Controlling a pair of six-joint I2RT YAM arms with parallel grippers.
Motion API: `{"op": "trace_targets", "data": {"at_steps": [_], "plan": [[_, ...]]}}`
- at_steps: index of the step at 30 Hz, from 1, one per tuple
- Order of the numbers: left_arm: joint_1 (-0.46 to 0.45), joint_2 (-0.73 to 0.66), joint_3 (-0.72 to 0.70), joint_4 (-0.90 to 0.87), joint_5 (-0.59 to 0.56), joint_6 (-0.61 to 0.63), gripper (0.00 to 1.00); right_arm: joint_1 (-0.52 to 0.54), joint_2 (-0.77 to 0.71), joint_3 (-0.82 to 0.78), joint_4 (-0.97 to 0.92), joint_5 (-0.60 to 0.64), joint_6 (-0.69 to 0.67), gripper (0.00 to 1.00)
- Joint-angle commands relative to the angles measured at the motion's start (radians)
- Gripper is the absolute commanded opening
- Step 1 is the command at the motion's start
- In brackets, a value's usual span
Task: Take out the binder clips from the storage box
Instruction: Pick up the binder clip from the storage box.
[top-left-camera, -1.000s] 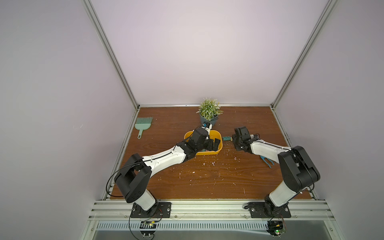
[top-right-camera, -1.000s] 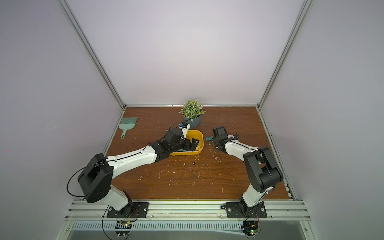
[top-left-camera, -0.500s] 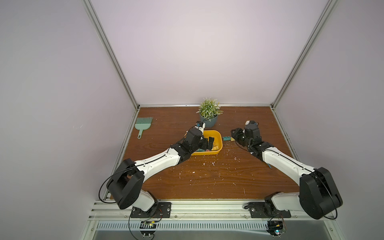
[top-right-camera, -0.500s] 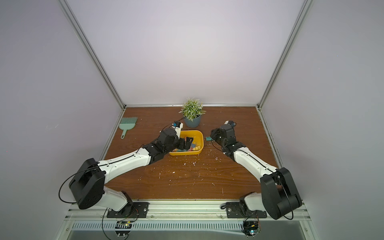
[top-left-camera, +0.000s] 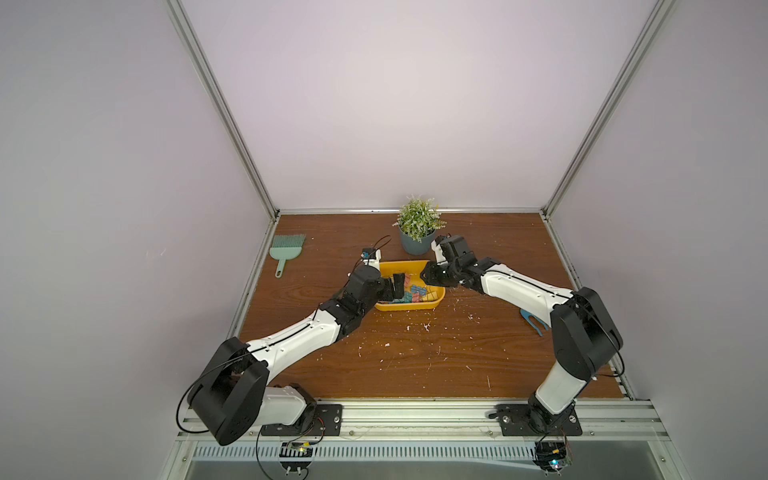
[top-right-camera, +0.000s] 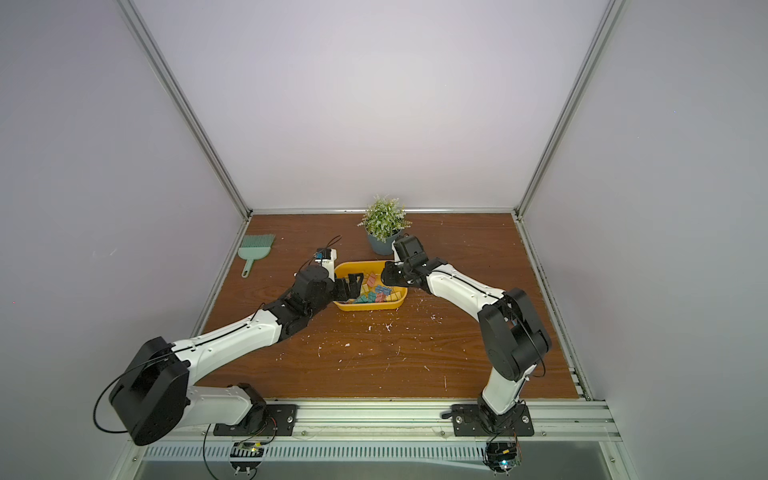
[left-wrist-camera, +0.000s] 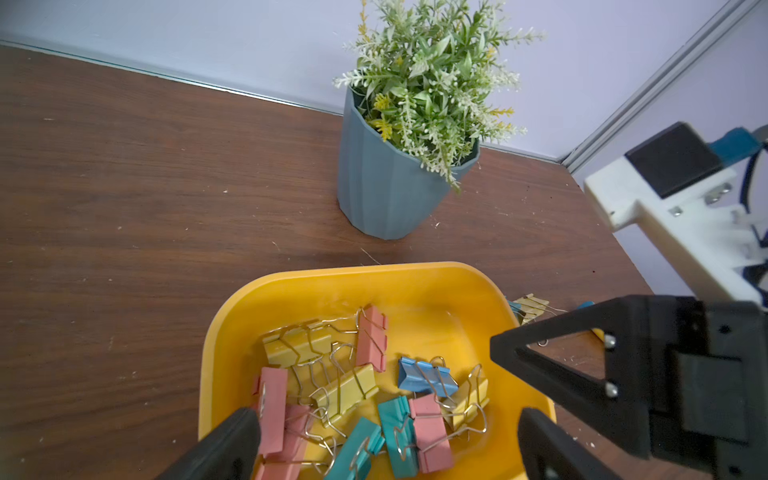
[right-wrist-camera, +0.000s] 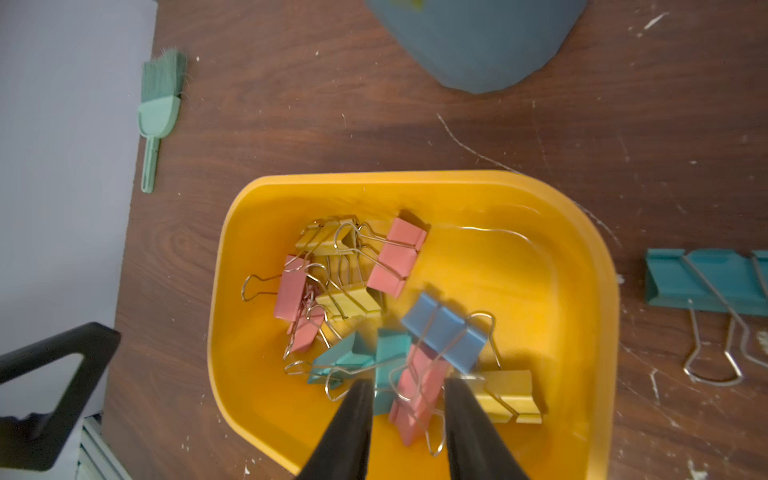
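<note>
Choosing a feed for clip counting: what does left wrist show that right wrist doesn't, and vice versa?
Left wrist only: the plant's foliage, the right arm's white camera mount, and a yellow clip on the table just past the storage box.
Right wrist only: the green brush, a larger but partial look at the teal clip on the table beside the box, and the right gripper straddling a pink clip.
Both: the box, the binder clips piled in it, the grey-blue pot, the wooden table.
</note>
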Motion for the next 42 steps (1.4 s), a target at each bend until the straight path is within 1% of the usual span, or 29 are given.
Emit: {"op": "trace_targets", "data": {"at_steps": [1,4,8,10,17,21,24,28,37,42], "plan": [[0.012,-0.021,-0.016,0.024,-0.018,-0.027,1.0,0.027,0.025,0.102,-0.157,0.125,-0.069,0.35],[0.012,-0.031,-0.026,0.021,-0.019,-0.025,1.0,0.029,0.034,0.109,-0.184,0.142,-0.097,0.36],[0.012,-0.037,-0.036,0.027,-0.026,-0.021,1.0,0.029,0.061,0.122,-0.213,0.092,-0.132,0.37],[0.011,-0.035,-0.035,0.027,-0.025,-0.019,1.0,0.029,0.081,0.136,-0.234,0.094,-0.147,0.38],[0.013,-0.032,-0.035,0.029,-0.012,-0.016,1.0,0.022,0.144,0.202,-0.281,0.076,-0.272,0.39],[0.012,-0.034,-0.036,0.029,-0.007,-0.01,1.0,0.015,0.174,0.243,-0.316,0.087,-0.295,0.4],[0.013,-0.033,-0.036,0.03,-0.006,-0.008,1.0,0.014,0.184,0.252,-0.321,0.064,-0.312,0.4],[0.014,-0.027,-0.034,0.029,0.006,-0.003,1.0,0.01,0.195,0.267,-0.332,0.065,-0.35,0.4],[0.013,-0.019,-0.025,0.027,0.027,0.001,1.0,-0.011,0.251,0.321,-0.36,0.008,-0.456,0.35],[0.012,-0.015,-0.022,0.023,0.03,0.006,1.0,-0.028,0.257,0.328,-0.376,-0.07,-0.504,0.32]]}}
